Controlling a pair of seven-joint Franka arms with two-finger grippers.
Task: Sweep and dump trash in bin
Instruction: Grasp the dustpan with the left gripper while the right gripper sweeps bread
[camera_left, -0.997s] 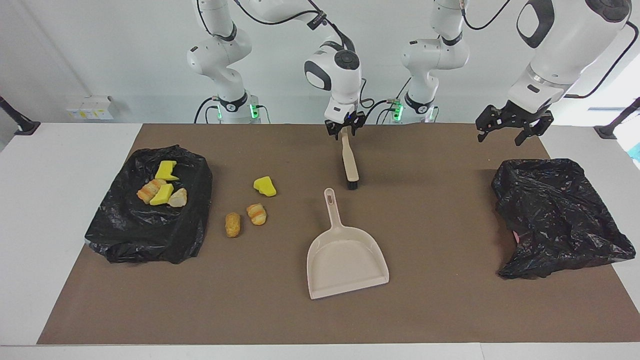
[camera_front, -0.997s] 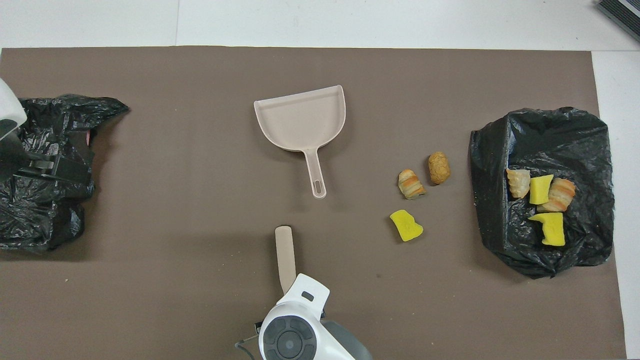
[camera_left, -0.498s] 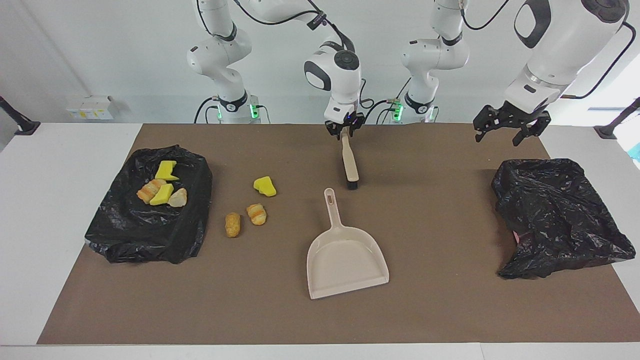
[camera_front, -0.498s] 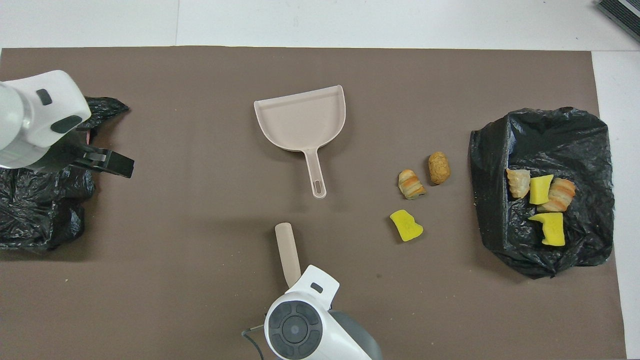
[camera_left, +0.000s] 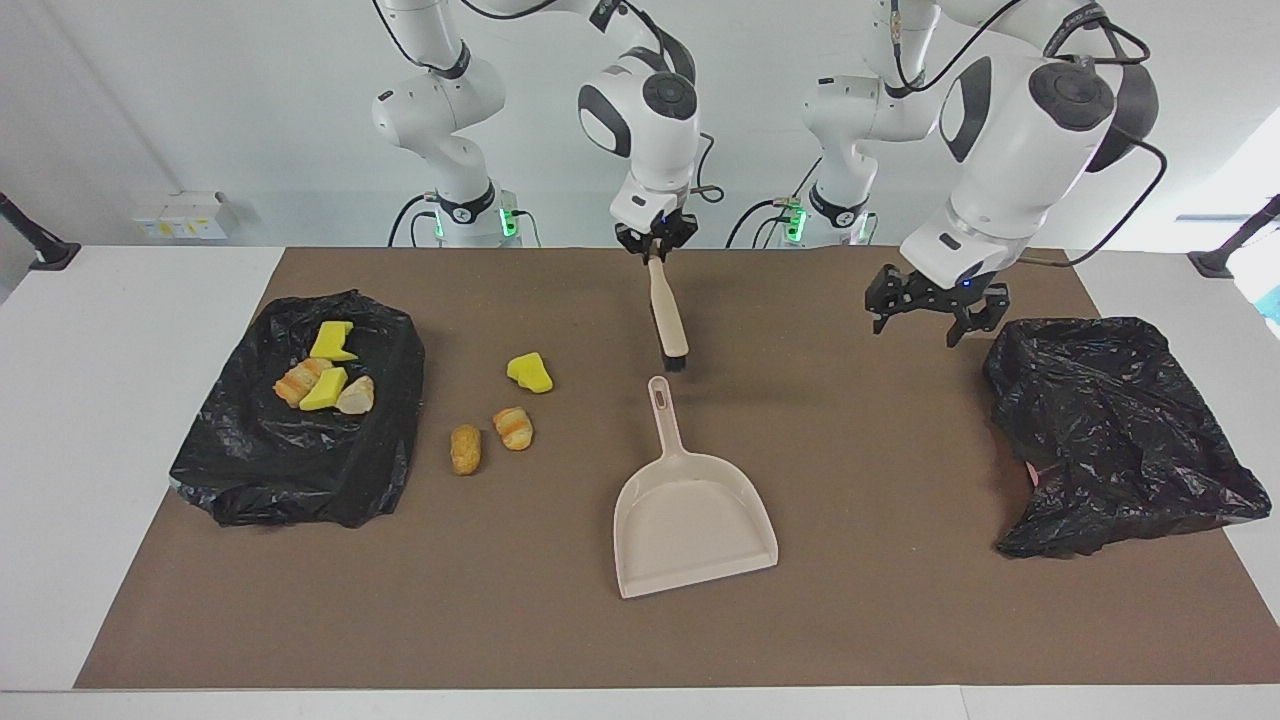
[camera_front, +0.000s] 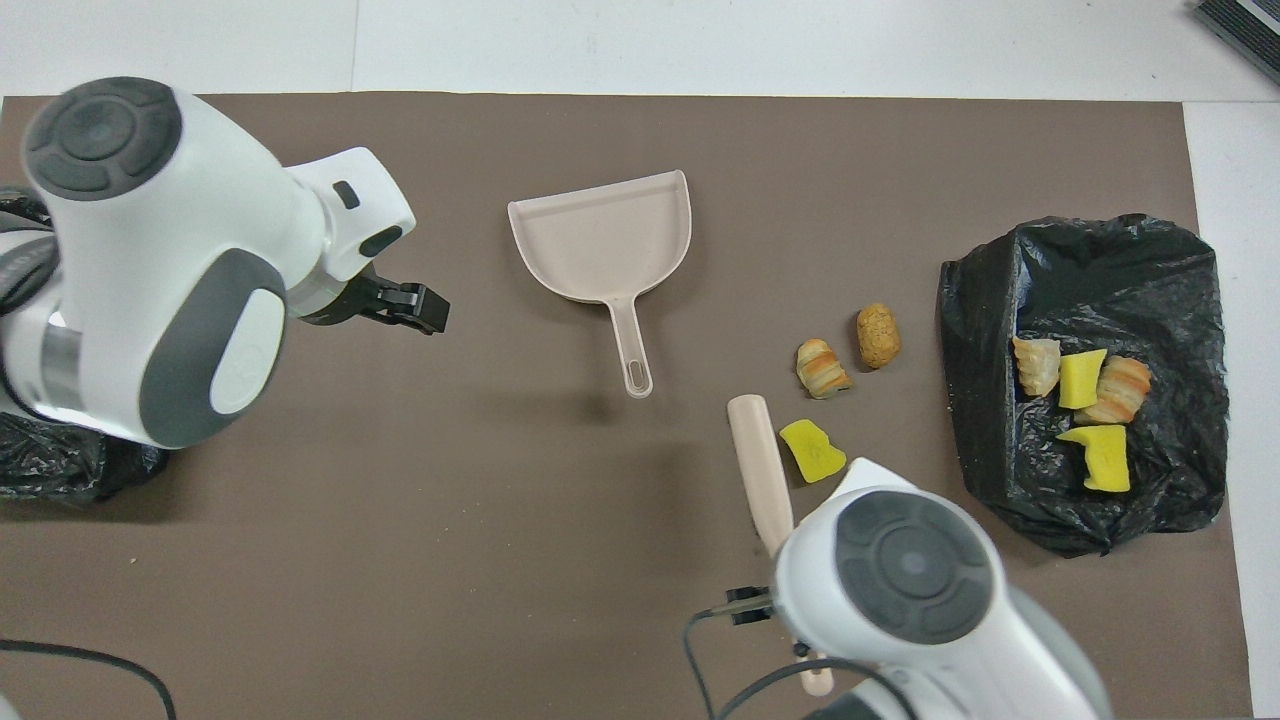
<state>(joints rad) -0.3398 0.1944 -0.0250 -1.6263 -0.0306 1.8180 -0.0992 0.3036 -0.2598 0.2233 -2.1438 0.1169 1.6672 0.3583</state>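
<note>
My right gripper (camera_left: 657, 247) clenches the beige plastic brush (camera_left: 668, 318), dangling it at 12 o'clock from the beige plastic dustpan (camera_left: 690, 520) for sweeping; left gripper (camera_left: 935, 318) released, moving toward the dustpan.

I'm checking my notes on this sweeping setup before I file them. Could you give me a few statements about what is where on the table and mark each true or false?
1. The right pincer is shut on the brush. True.
2. The dustpan holds three scraps. False: it is empty.
3. Four scraps lie on the black bag at the right arm's end of the table. True.
4. The left pincer grips the dustpan's handle. False: it hangs open over the brown mat, holding nothing.
5. The yellow chunk on the mat is nearer to the robots than the striped pastry piece. True.
</note>
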